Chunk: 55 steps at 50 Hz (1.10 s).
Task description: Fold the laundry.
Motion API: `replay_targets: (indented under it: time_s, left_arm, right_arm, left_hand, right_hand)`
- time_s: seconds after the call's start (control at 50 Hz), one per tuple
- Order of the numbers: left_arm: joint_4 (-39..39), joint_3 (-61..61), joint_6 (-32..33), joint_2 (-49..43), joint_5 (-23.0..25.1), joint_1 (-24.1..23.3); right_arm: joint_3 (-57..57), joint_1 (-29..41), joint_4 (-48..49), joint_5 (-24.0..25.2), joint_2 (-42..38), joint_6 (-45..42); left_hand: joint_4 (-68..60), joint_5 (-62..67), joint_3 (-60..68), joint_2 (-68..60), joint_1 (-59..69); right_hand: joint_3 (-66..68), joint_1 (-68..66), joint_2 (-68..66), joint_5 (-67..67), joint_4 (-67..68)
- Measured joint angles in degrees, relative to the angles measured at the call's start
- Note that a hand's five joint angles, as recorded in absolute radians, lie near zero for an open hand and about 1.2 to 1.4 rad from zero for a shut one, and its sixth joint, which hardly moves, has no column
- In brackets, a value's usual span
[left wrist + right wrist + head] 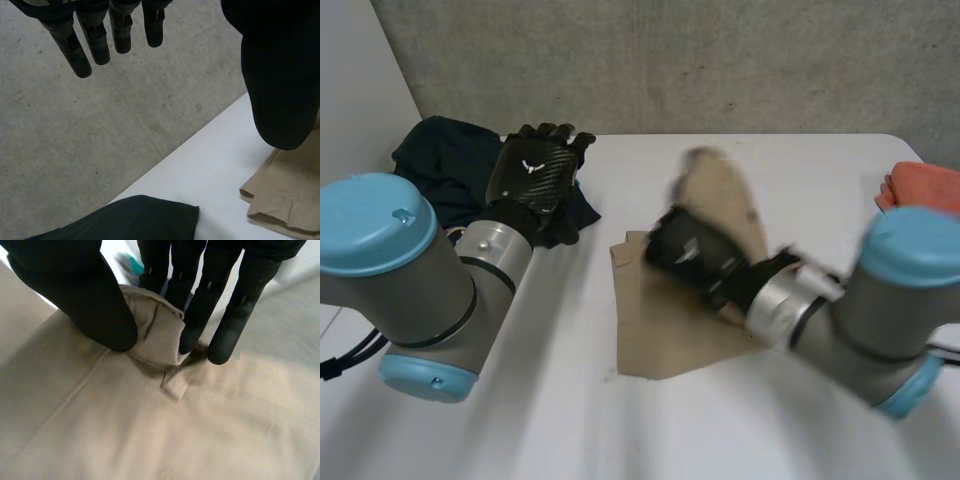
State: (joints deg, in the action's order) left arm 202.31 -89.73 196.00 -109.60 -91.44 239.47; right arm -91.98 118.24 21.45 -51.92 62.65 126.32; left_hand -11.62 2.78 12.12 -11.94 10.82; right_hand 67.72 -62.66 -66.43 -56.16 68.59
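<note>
The flat beige ribbed fabric garment (660, 335) lies at the centre of the frame on the white desk (570, 410), one part raised above the rest. The right hand (685, 250) moves fast above the desk, carrying the raised part: in the right wrist view its thumb and fingers (235, 325) are clamped on a bunched fold of the cloth. At upper left the left hand (535, 175) hovers over a crumpled dark navy garment (445, 160), fingers straight, apart, holding nothing. An orange cloth (925, 185) lies at the right edge.
</note>
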Motion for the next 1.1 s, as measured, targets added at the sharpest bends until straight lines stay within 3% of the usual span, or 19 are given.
replay_targets:
  time_s: [0.04, 0.1, 0.16, 0.26, 0.38, 0.4, 0.5, 0.6, 0.62, 0.76, 0.94, 1.1]
  left_arm:
    - [0.05, -0.54, 0.0, 0.16, 0.01, 0.02]
    - [0.12, -1.18, 0.0, 0.26, 0.03, 0.08]
    - [0.18, -1.29, -0.02, 0.26, 0.02, 0.2]
    - [0.37, -0.17, -0.41, 0.25, -0.06, 0.4]
    - [0.05, 3.55, -2.96, 0.03, -0.5, -0.16]
    - [-0.55, 5.03, -4.16, -0.29, -0.9, -0.71]
    - [-4.83, 9.01, -6.87, -2.78, -3.21, -3.62]
    - [-12.35, 12.92, -8.29, -7.81, -8.32, -8.58]
    - [-14.53, 13.69, -8.6, -9.39, -10.11, -10.09]
    - [-19.48, 14.46, -9.88, -15.0, -15.24, -14.06]
    - [-19.94, 13.84, -9.82, -20.53, -15.23, -12.79]
    - [-19.87, 14.1, -9.58, -21.18, -14.83, -11.09]
  right_arm:
    - [0.69, 2.91, -0.9, 0.08, -2.32, -1.5]
    - [2.24, 6.16, -2.87, -1.34, -5.08, -2.34]
    - [3.43, 7.37, -4.21, -3.32, -5.91, -0.61]
    - [4.3, 6.31, -4.52, -6.07, -2.71, 11.3]
    - [4.98, 2.86, -4.3, -10.95, 3.76, 34.19]
    - [5.51, 0.84, -4.94, -13.44, 5.44, 41.88]
    - [8.21, -3.68, -9.77, -17.09, 5.94, 49.87]
    - [13.45, -5.8, -16.86, -17.63, 1.95, 49.09]
    - [17.94, -6.23, -21.96, -17.06, -2.15, 46.72]
    - [27.39, -6.34, -31.11, -15.3, -12.8, 39.74]
    - [29.56, -6.31, -31.96, -17.49, -19.18, 30.97]
    - [27.68, -6.09, -31.28, -21.16, -18.45, 23.5]
  left_hand:
    - [0.0, 0.0, 0.0, 0.0, 0.0]
    - [0.0, 0.0, 0.0, 0.0, 0.0]
    - [0.0, 0.0, 0.0, 0.0, 0.0]
    - [0.0, 0.0, 0.0, 0.0, 0.0]
    - [0.0, 0.0, 0.0, 0.0, 0.0]
    - [0.0, 0.0, 0.0, 0.0, 0.0]
    - [0.0, 0.0, 0.0, 0.0, 0.0]
    - [0.0, 0.0, 0.0, 0.0, 0.0]
    - [0.0, 0.0, 0.0, 0.0, 0.0]
    - [0.0, 0.0, 0.0, 0.0, 0.0]
    - [0.0, 0.0, 0.0, 0.0, 0.0]
    - [0.0, 0.0, 0.0, 0.0, 0.0]
  right_hand:
    - [-4.75, 5.15, 4.54, 4.6, -4.82]
    - [-36.23, 36.22, 37.17, 37.09, -36.42]
    - [-52.39, 48.21, 52.01, 51.58, -53.33]
    - [-55.63, 49.11, 54.12, 53.23, -56.47]
    - [-55.63, 49.11, 54.12, 53.29, -56.47]
    - [-55.63, 49.11, 54.12, 53.28, -56.47]
    - [-55.63, 49.11, 54.13, 53.28, -56.47]
    - [-55.63, 49.11, 54.12, 53.28, -56.47]
    - [-55.63, 49.11, 54.12, 53.28, -56.47]
    - [-55.63, 49.11, 54.13, 53.28, -56.47]
    - [-55.63, 49.34, 54.12, 53.28, -56.47]
    - [-55.63, 51.64, 55.77, 53.28, -56.48]
